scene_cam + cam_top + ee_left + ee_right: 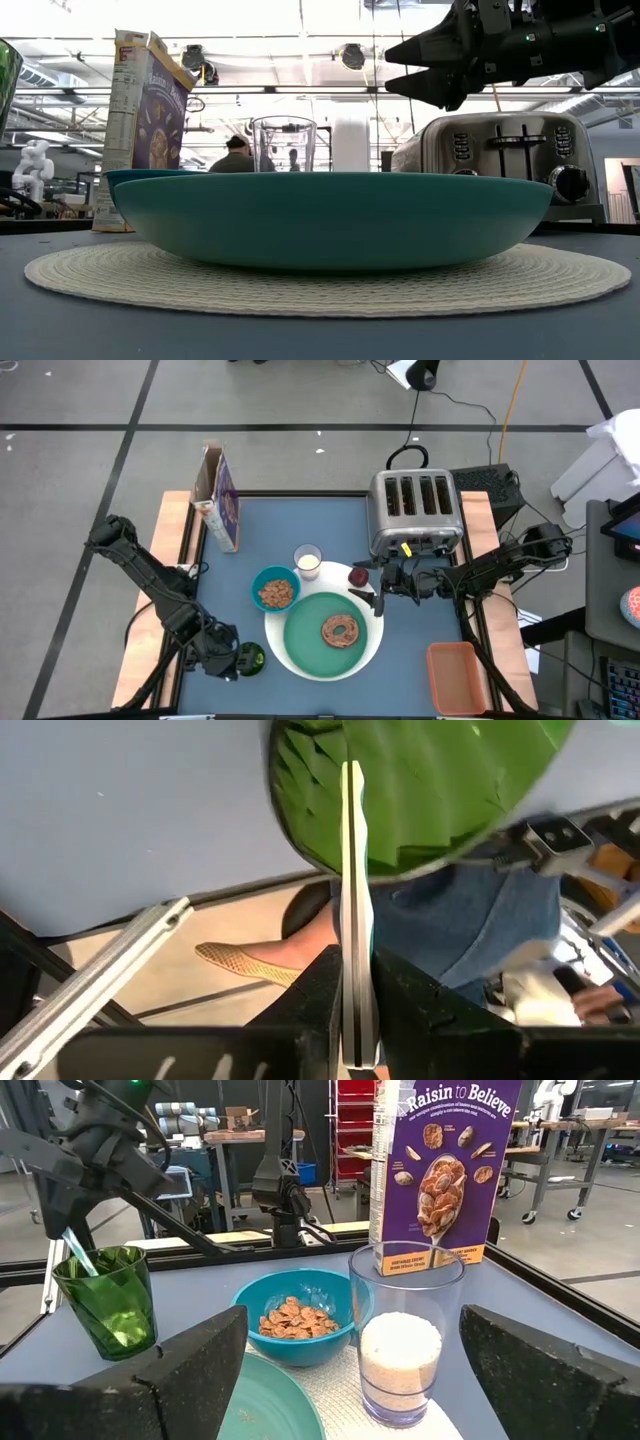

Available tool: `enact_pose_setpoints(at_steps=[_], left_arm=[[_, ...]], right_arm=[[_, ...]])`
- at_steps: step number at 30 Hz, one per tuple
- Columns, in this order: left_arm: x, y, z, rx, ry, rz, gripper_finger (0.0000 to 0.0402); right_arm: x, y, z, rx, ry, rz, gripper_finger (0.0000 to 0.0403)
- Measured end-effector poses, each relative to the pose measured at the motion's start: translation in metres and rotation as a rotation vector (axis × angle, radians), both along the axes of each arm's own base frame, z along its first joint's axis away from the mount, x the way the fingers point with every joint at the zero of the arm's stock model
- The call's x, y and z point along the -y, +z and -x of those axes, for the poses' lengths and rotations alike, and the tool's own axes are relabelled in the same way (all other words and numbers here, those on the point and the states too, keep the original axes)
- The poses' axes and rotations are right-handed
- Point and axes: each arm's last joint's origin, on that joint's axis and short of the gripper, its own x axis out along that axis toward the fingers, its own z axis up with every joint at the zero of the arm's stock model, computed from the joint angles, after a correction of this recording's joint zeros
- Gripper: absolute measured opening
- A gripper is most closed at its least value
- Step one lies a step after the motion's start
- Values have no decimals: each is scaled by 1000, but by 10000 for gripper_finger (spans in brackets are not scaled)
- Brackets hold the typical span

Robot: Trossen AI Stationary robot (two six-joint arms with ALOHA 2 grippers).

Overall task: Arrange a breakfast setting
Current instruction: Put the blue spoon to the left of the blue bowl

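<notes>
– Two pincers are to be accounted for; which one is engaged, and on what?

– At the near edge of the tabletop [300,520], around 7 o'clock, the left pincer [228,657] is seen clamped narrowly on the flat handle of the spoon [354,870]. The spoon's long axis runs steeply down from the fingers into the green cup [249,657], which stands just beside the pincer at its 3 o'clock. A pull along that axis is judged to be needed before any sideways carry, or the cup could be tipped.

– Where is the spoon to be taken?

– The setting lies at 3 o'clock from the left pincer: the teal plate [300,640] on its white mat [378,638], with the bagel [341,630] on it. Farther off, at about 1 o'clock, the small bowl [256,582] of cereal touches the plate's rim, with the glass of milk [307,561] just behind it.

– And the other arm?

– The right pincer [379,598] hangs with its fingers spread wide and nothing held, above the plate's far right rim, close to the apple [358,574]. It is well apart from the spoon, so the left arm is nearer. At the far edge stand the cereal box [222,500] at 11 o'clock and the toaster [415,510] at 1 o'clock.
</notes>
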Motion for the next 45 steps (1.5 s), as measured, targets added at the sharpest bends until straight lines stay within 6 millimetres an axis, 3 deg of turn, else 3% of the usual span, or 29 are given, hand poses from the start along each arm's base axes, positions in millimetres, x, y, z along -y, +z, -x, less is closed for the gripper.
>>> enact_pose_setpoints(at_steps=[13, 34, 40, 45], left_arm=[[-2, 12, 3, 53, -6, 45, 51], [-40, 67, 41, 228, -26, 182, 51], [-52, 76, 52, 321, -48, 144, 51], [-69, 73, 64, 332, -6, -9, 51]], right_arm=[[0, 0, 0, 0, 0, 0, 357], [0, 0, 0, 0, 0, 0, 357], [0, 0, 0, 0, 0, 0, 357], [0, 0, 0, 0, 0, 0, 357]])
